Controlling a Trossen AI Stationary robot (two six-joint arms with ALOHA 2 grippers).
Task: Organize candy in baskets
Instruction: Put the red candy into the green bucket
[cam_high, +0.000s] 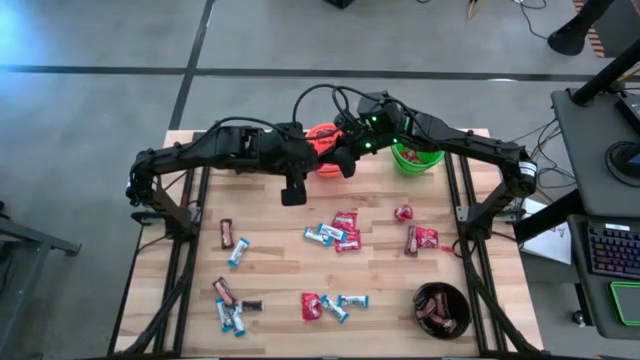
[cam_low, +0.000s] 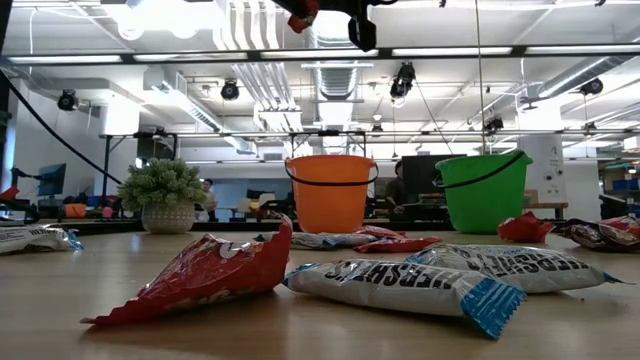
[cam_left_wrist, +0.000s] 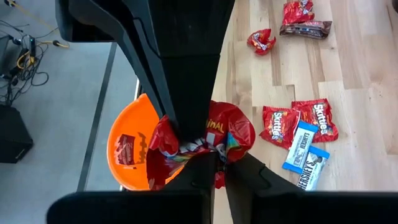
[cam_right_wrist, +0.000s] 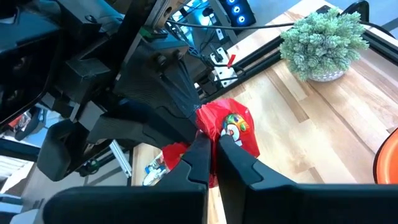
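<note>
Three containers give us our bearings on the pale wooden tabletop (cam_high: 270, 280): the orange pail (cam_high: 322, 140) at the far edge, the green pail (cam_high: 416, 160) just beside it on the right arm's side, and the black bowl (cam_high: 442, 308) well apart at the near corner on that side, with dark-wrapped candies in it. We take the orange pail as our landmark.

Both arms meet above and just in front of the orange pail. The left tool (cam_left_wrist: 217, 163) is closed on a crumpled red Skittles packet (cam_left_wrist: 214, 134), and the right tool (cam_right_wrist: 212, 144) is pinched shut on that same packet from the other side, so the packet hangs between the two over the pail's near rim. One small red packet (cam_left_wrist: 127, 148) already lies inside the orange pail.

Nearer to us than the pail, the planks carry scattered candy: a cluster of red and blue-and-white packets (cam_high: 335, 233) almost straight in front of it, more red ones (cam_high: 420, 238) toward the green pail's side, and brown, blue-and-white and red pieces (cam_high: 230, 305) farther forward.

From tabletop height we see a fuzzy potted plant (cam_low: 165, 195) on the planks beside the orange pail. Beyond it stretches an open workshop with ceiling ducts, strip lights and desks. Around the tabletop lies grey floor (cam_high: 90, 120) marked with dark lines.
</note>
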